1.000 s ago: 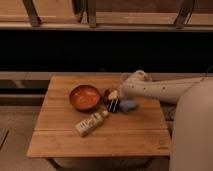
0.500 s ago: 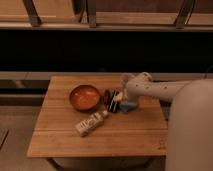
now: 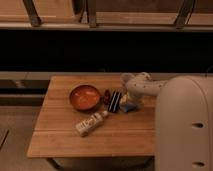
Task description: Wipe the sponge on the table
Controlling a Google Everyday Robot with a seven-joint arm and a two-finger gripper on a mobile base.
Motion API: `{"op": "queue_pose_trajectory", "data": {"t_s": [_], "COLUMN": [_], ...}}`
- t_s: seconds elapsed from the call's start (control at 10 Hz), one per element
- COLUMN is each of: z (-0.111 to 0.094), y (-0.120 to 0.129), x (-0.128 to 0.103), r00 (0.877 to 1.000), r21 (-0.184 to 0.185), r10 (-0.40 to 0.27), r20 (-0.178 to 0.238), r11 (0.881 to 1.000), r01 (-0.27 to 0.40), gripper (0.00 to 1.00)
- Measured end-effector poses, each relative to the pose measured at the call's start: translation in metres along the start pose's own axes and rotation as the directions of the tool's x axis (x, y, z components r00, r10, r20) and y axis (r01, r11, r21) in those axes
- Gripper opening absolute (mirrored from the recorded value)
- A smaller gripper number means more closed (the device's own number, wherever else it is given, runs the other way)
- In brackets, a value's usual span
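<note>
The pale-blue sponge [image 3: 128, 107] lies on the wooden table [image 3: 65, 142], right of centre, partly covered from above. My gripper [image 3: 125, 99] hangs at the end of the pale arm that reaches in from the right. It stands open directly over the sponge's upper edge, low to the tabletop. Whether it touches the sponge I cannot tell.
A black elongated object [image 3: 115, 101] lies just left of the sponge, with a small red thing [image 3: 106, 95] beside it. An orange bowl [image 3: 84, 97] sits at the table's middle. A tan-and-white carton [image 3: 91, 123] lies on its side in front. My pale body [image 3: 185, 130] fills the right.
The arm has lowered and drawn slightly right, bringing the gripper down over the sponge. The bowl, the carton and the black object have not moved.
</note>
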Motion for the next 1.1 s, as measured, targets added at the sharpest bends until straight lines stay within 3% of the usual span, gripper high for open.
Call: {"op": "queue_pose_trajectory", "data": {"t_s": [0.3,0.7,0.9,1.0,1.1], "z": [0.008,0.005,0.001,-0.004,-0.006], "y": [0.003,0.045,0.062,0.068,0.070], "x": [-0.005,0.000,0.013,0.029,0.043], "r00": [1.000,0.998,0.997,0.995,0.993], "r21": [0.002,-0.066,-0.104,-0.121,-0.127], "r10": [0.013,-0.059,-0.080,-0.099,-0.115], "r20": [-0.002,0.014,0.013,0.004,-0.007], "r11": [1.000,0.996,0.991,0.988,0.985], "r01": [-0.013,0.060,0.081,0.099,0.113], "gripper": [0.78,0.37,0.20,0.08,0.02]}}
